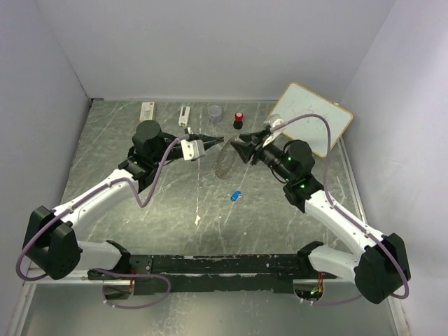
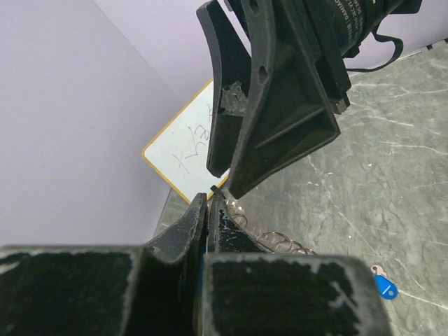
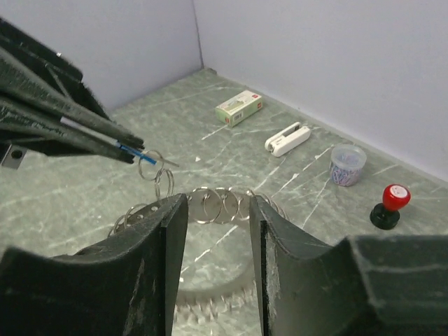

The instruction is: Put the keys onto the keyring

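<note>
Keyring (image 1: 225,159), tilted between grippers. Left gripper (image 2: 208,199) pinched on blue key (image 3: 134,149); right gripper (image 3: 218,203) parted, gripping nothing. Risk: hanging only from the gripped key, swinging.

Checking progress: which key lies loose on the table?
The blue key with the white part, on the table near the keyring; the other key is a blue sliver pinched in the shut left gripper.

**No legible writing anywhere**

The whiteboard (image 1: 313,117) at two o'clock on the surface (image 1: 175,210) carries a few dark handwritten strokes, and I cannot make words of them. White printed lettering runs along my right arm's black housing (image 2: 348,17), cut by the frame edge and too small to read. The little white box (image 3: 239,108) at eleven o'clock shows green and red print, illegible.
</note>
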